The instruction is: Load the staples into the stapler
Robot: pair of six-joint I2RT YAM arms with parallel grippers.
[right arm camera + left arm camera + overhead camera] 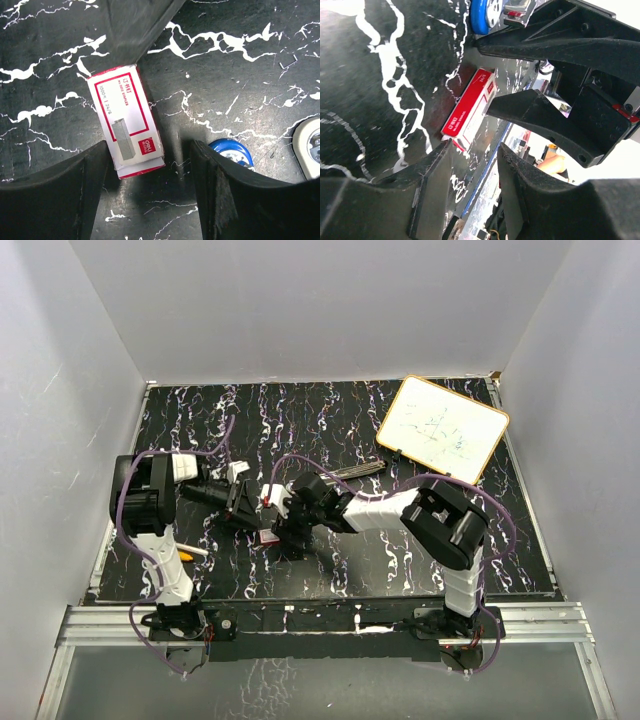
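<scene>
The staple box (125,125) is red with a white label and lies flat on the black marbled table. It also shows in the left wrist view (470,107) and as a red speck in the top view (268,536). My right gripper (150,145) is open and hangs low over the box's near end, which lies next to its left finger (92,175). My left gripper (472,150) is open and empty, aimed at the box from the left. In the top view both grippers, left (240,502) and right (285,515), meet at mid-table. A dark slim stapler (352,471) lies behind them.
A white board (443,428) lies at the back right. An orange-and-white pen (190,550) lies by the left arm's base. A blue round object (230,152) sits just right of the right gripper's right finger; it also shows in the left wrist view (484,12).
</scene>
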